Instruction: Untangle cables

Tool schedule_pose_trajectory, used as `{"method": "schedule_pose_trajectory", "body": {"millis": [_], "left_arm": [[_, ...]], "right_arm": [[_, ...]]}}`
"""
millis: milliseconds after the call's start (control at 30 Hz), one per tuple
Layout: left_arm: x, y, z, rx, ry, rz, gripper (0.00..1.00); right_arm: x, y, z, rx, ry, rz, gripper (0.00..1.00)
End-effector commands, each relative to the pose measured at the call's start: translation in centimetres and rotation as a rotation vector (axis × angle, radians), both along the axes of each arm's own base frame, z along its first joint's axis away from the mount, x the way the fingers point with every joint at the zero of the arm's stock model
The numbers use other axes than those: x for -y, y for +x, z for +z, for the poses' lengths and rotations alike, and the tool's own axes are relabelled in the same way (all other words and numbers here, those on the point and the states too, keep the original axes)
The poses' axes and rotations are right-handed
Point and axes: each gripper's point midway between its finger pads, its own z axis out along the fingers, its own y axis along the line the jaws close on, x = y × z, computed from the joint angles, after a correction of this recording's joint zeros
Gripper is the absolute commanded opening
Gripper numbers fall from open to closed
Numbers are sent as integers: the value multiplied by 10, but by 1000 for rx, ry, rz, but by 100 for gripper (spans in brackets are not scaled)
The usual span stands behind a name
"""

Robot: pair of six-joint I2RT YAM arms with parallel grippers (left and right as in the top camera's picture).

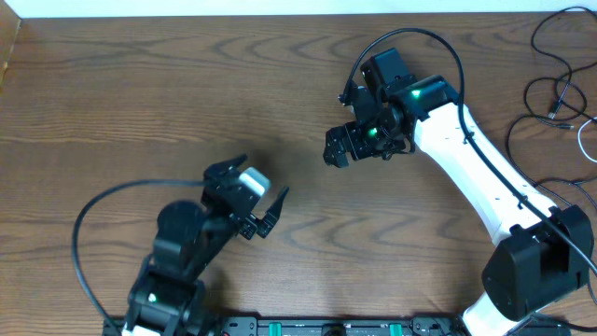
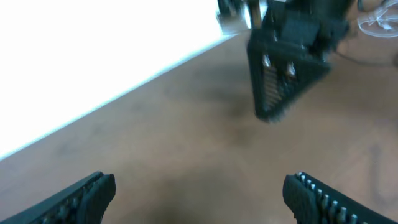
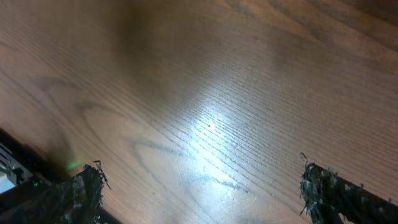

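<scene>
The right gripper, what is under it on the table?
Under the right gripper, whose jaws are open, only bare wooden table shows. Thin cables lie far right. The arm hides some tabletop overhead.

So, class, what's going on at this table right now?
Two robot arms hang over a wooden table, and neither holds anything. The left gripper and the right gripper both stand open above bare wood near the middle. The thin cables lie loose at the far right edge, away from both grippers and untouched at this moment. The wrist views show wood between the fingers, and the left one also shows the other gripper.
</scene>
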Motion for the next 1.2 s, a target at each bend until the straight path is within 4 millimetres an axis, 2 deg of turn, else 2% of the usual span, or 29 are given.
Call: {"method": "schedule_pose_trajectory", "body": {"millis": [0, 167, 333, 500, 733, 933, 1100, 1167], "left_arm": [[-9, -1, 5, 116, -35, 32, 91], [-25, -6, 21, 321, -93, 84, 91], [-42, -15, 23, 470, -127, 138, 91], [-56, -20, 16, 538, -129, 192, 91], [-79, -19, 10, 525, -102, 287, 91], [-97, -10, -27, 367, -76, 383, 91], [-130, -7, -87, 99, -88, 597, 91], [-141, -8, -90, 82, -105, 664, 91]], "right_arm": [[-2, 0, 4, 14, 5, 18, 99], [-2, 0, 4, 14, 5, 18, 99], [-2, -1, 4, 14, 5, 18, 99], [-2, -1, 4, 14, 5, 18, 99], [-2, -1, 4, 14, 5, 18, 99], [-2, 0, 4, 14, 5, 18, 99], [-2, -1, 4, 13, 5, 18, 99], [-2, -1, 4, 14, 5, 18, 99]]}}
